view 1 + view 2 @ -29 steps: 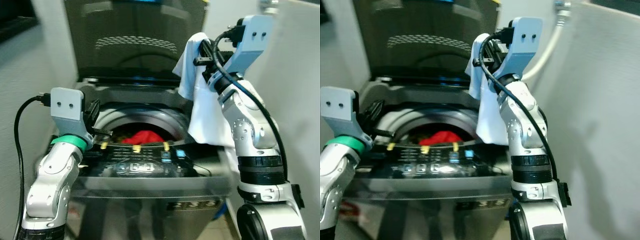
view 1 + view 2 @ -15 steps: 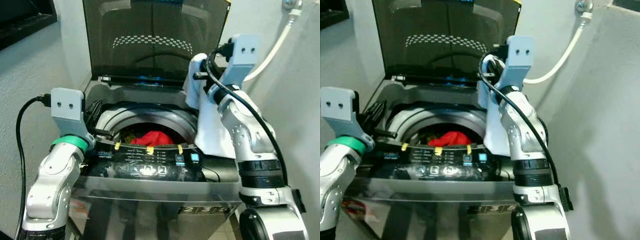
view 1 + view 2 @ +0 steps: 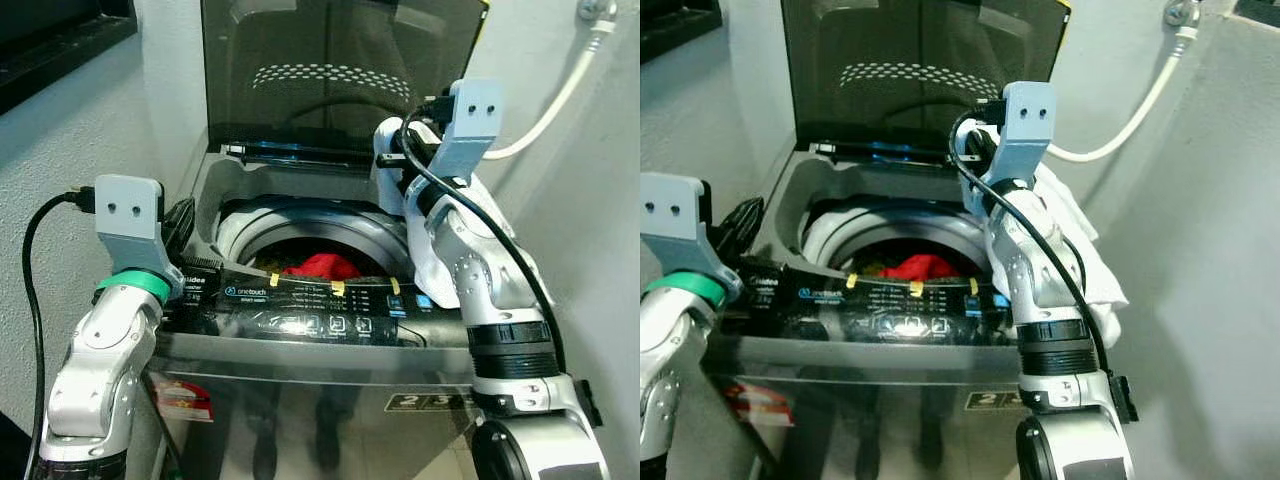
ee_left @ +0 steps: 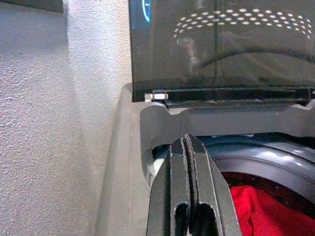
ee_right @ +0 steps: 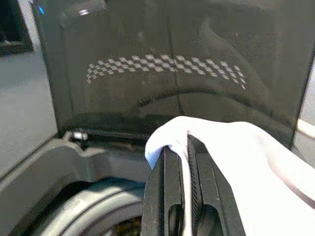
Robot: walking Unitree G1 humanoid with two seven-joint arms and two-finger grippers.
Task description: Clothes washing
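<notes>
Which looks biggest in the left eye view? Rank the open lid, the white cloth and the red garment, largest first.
1. Open lid, raised upright behind the tub.
2. White cloth, pinched in the right gripper; the arm hides much of it, so its full extent is unsure.
3. Red garment in the drum, partly hidden by the control panel.

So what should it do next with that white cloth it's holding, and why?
Probably swing the right pincer leftward over the open drum before letting go. The white cloth is pinched but hangs along the washer's right edge, beside the opening where a red garment already lies.
</notes>
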